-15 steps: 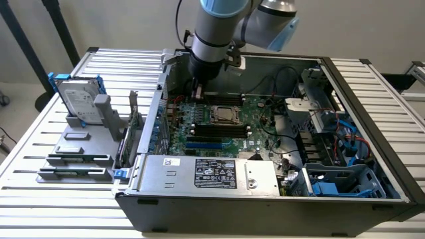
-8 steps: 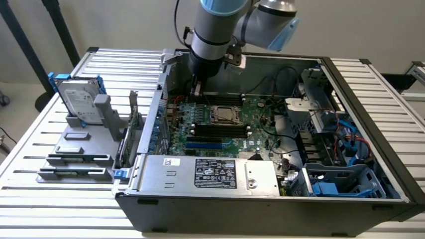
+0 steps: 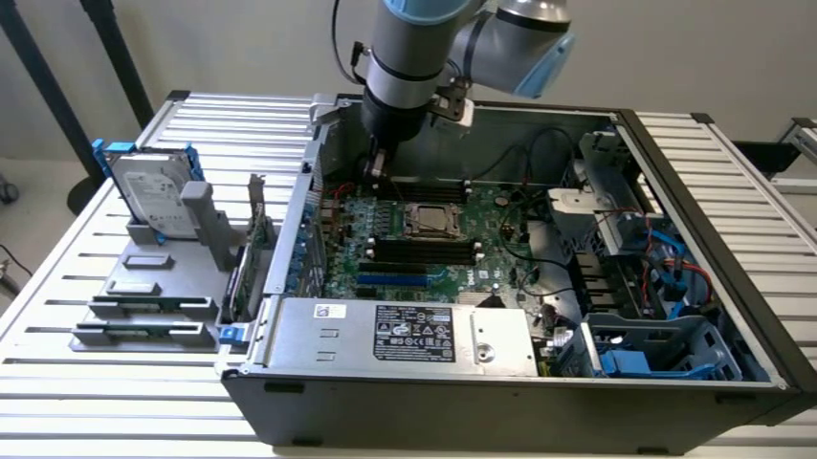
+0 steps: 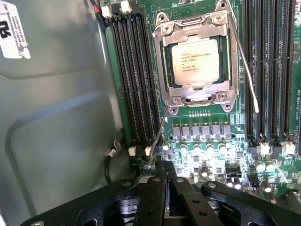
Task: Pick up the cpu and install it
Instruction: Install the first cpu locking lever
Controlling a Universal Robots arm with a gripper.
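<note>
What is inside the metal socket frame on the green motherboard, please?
The small square silver-grey cpu lies inside the silver metal socket frame, its printed top showing. Whatever lies beneath the cpu is covered by it.

Plain pale wall (image 3: 230,48) behind a slatted, perhaps aluminium, table (image 3: 128,382).

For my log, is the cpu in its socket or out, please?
In: the cpu sits flat within the socket's metal frame.
</note>
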